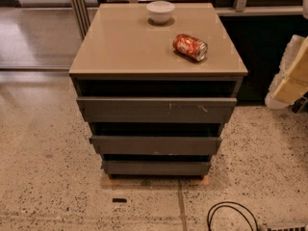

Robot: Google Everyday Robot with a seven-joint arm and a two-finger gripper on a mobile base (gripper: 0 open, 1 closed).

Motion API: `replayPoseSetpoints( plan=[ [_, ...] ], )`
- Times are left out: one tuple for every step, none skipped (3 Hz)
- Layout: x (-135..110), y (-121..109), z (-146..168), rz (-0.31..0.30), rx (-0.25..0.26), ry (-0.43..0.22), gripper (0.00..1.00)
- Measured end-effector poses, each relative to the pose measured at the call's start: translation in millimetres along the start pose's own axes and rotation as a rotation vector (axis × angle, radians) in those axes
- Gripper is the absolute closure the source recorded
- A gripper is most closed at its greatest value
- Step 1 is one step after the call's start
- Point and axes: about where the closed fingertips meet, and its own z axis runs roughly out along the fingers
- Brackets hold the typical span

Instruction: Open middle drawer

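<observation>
Mid drawer: 2nd of 3 grey fronts, flat, no handle, unscratched. It sits well left of & lower than the gripper, apart from it. Dark gap along its upper edge.

Top front is wider w/ pale scratches; bottom front is narrowest. Each steps in under the one above.

Gripper is at the right frame edge, partly cut off; grip state can't be told.

On the cabinet top, left of & above gripper: 1 bowl near back edge, 1 can on its side near right edge.

Open floor in front & on both sides; 1 cable loop below gripper.
</observation>
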Motion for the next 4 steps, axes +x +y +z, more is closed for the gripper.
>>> replayPoseSetpoints(
  plan=[
    [0, 0, 0, 0.0, 0.0, 0.0, 0.0],
    [-2, 13, 15, -0.02, -0.013, 0.003, 0.0],
    [-5, 37, 41, -0.044, -0.042, -0.018, 0.0],
    [-1, 59, 71, -0.064, -0.058, -0.015, 0.0]
  ],
)
